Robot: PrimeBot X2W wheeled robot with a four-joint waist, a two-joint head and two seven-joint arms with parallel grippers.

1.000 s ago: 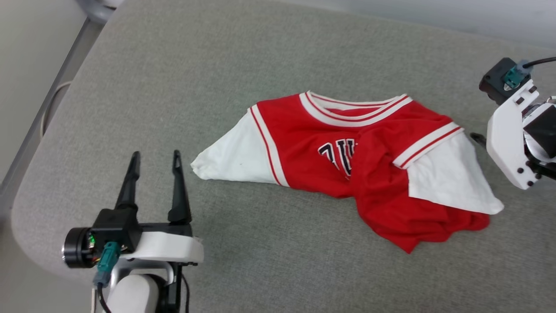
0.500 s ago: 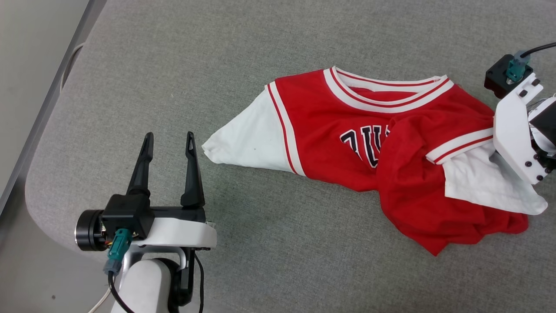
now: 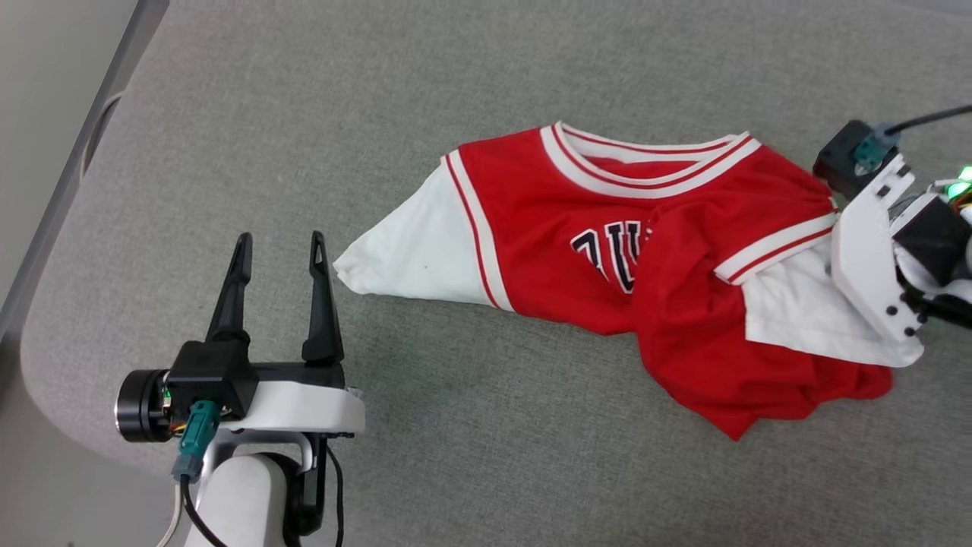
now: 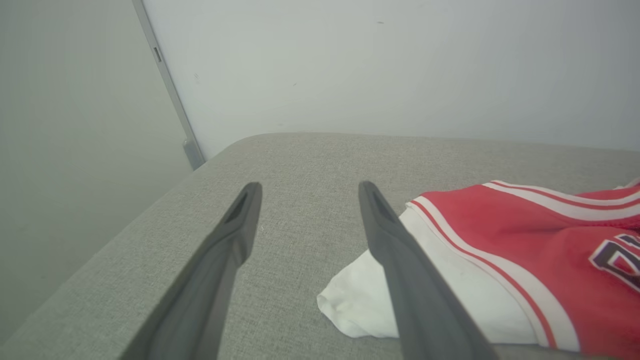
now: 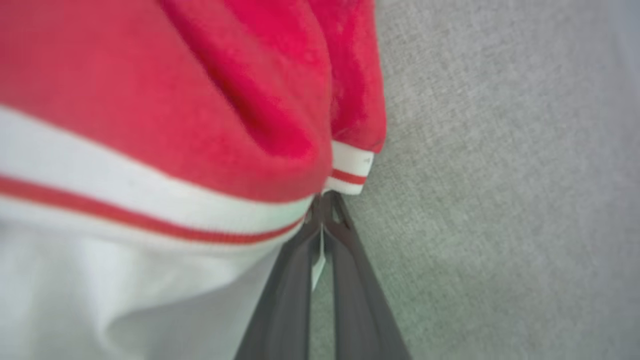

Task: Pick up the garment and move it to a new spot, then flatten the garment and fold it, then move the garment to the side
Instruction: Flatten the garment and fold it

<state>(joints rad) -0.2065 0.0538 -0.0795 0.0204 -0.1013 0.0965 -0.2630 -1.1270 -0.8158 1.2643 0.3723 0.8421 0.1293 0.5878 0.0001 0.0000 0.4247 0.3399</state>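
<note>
The garment [image 3: 547, 197] is laid crumpled on the grey padded surface [image 3: 304, 99]. One sleeve's striped trim is pinched between the closed fingers of the right gripper [image 5: 324, 202]. The left gripper [image 3: 279, 251] is held spread, empty, just beside the other white sleeve.

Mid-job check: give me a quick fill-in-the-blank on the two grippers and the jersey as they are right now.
1. The left gripper is ____ and holds nothing.
2. The right gripper is ____ on the garment at a sleeve's striped trim.
3. The sleeve lying nearest the left gripper is coloured ____.
4. The garment lies crumpled on a ____ fabric surface.

Missing words: open; shut; white; grey
</note>
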